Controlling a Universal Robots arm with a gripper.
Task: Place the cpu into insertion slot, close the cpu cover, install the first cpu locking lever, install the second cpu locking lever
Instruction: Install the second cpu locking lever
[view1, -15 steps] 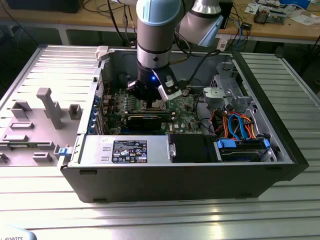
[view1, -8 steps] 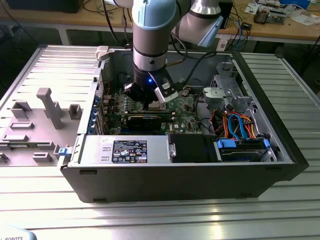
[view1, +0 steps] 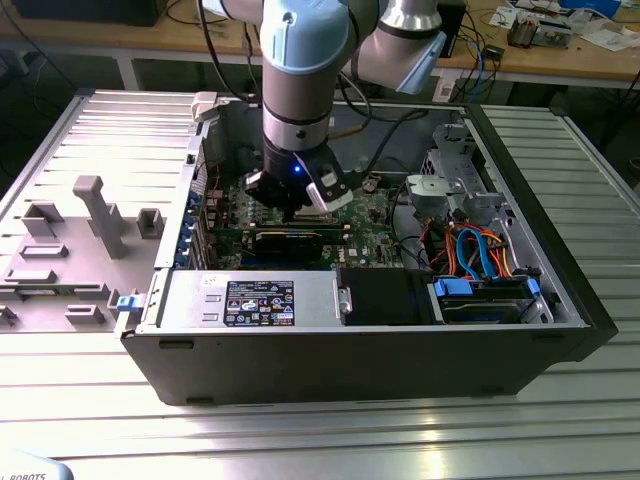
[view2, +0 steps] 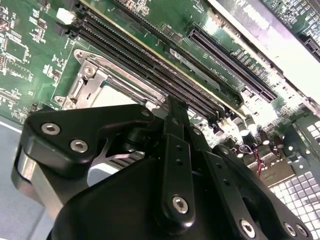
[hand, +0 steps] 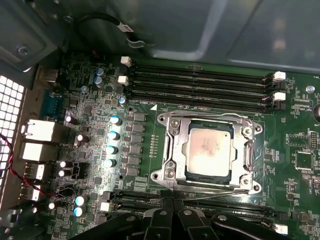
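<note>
The cpu (hand: 209, 150), a silvery square chip, lies flat in the insertion slot (hand: 162, 175) on the green board. The cpu cover (hand: 172, 145), a silver frame, is down around it, so the chip shows through its window. A thin wire lever (hand: 220, 191) runs along the socket's edge nearest my fingers. My gripper (hand: 173, 202) stands at that edge, black fingers pressed together with nothing visible between them. The second wrist view shows the gripper (view2: 175, 112) tip just beside the cpu (view2: 114, 96) and cover (view2: 85, 82). In the exterior view the gripper (view1: 298, 208) hangs low inside the open computer case (view1: 350, 350).
Long black memory slots (hand: 200, 82) run along the socket's far side, and more lie under my fingers. A long black card (view1: 290, 240) sits close to the gripper. A drive cage with blue and orange cables (view1: 480, 255) fills the case's right end. A grey fixture plate (view1: 90, 230) lies outside the case.
</note>
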